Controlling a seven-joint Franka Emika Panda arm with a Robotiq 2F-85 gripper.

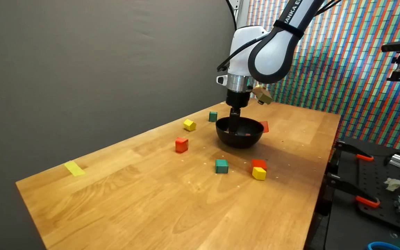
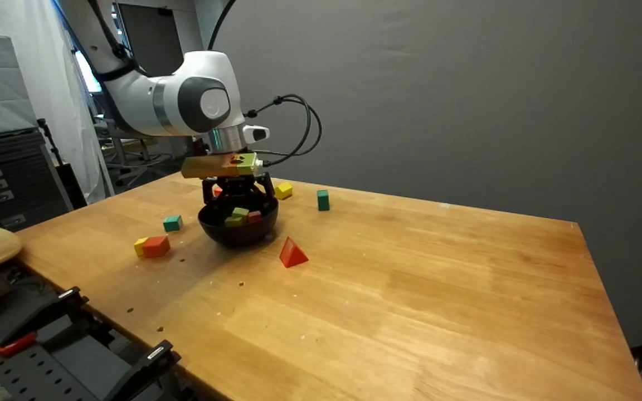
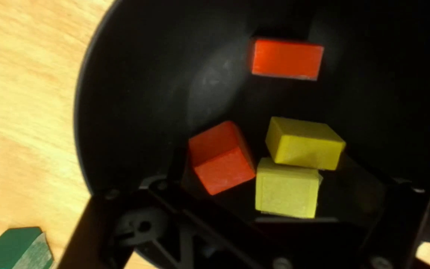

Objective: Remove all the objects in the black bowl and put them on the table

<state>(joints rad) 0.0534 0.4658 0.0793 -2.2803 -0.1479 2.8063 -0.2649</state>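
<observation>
The black bowl (image 1: 240,141) stands upright on the wooden table (image 1: 144,201). In the wrist view it holds a red cube (image 3: 222,158), another red block (image 3: 286,59) and two touching yellow blocks (image 3: 306,145) (image 3: 287,190). My gripper (image 3: 284,179) points down into the bowl, its fingers wide apart. The red cube and the yellow blocks lie between the fingers; nothing is clamped. The fingertips are dark and partly hidden by the bowl in both exterior views. On the table around the bowl lie green (image 1: 221,166), yellow (image 1: 189,125) and red (image 1: 181,145) blocks and a red pyramid-like block (image 2: 293,253).
A red block (image 1: 259,163) and a yellow block (image 1: 259,173) lie close together near the bowl. Another green block (image 2: 323,200) lies toward the wall side. A flat yellow mark (image 1: 74,168) is near the table's edge. Clamps (image 1: 354,189) sit beside the table.
</observation>
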